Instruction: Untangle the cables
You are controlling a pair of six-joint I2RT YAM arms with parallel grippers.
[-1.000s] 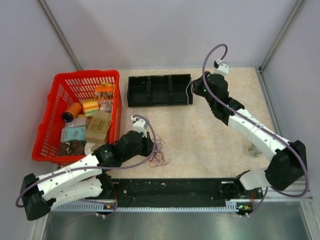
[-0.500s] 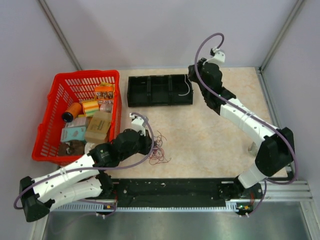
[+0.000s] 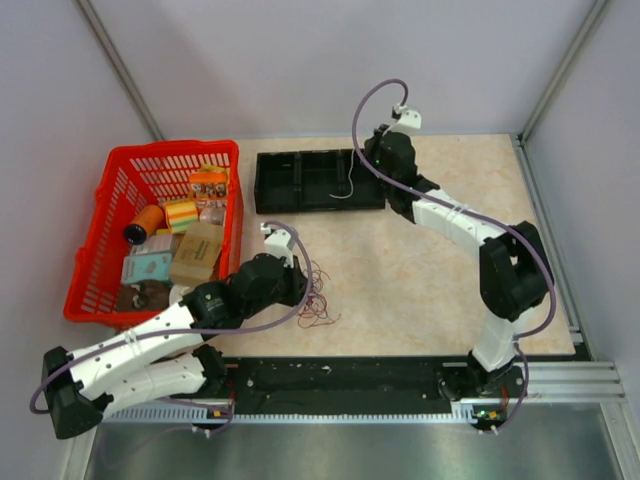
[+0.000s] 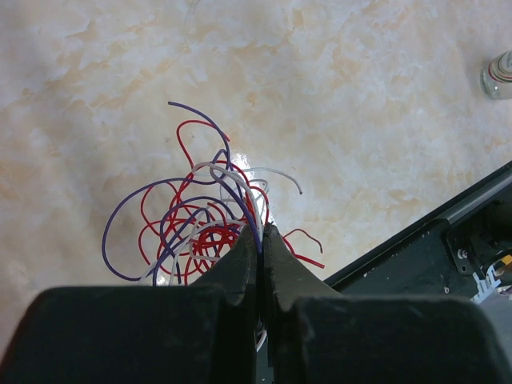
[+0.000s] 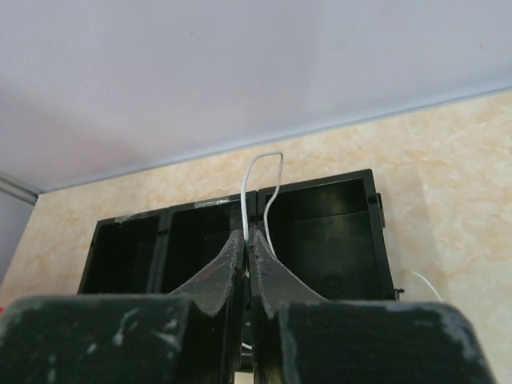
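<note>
Though hair-thin, easy to tell by colour: cables (image 4: 210, 237) in red, white and purple, curled in a loose bunch held above the glossy beige marbled tabletop (image 4: 360, 96). Left jaws pressed together on some strands at the near edge of the bunch. Right jaws closed too, pinching one white cable (image 5: 245, 192), looped stiffly upward before a black three-compartment tray (image 5: 374, 212). Plain pale walls (image 5: 240, 64) behind. Lower end of that cable hanging below the jaws.
</note>
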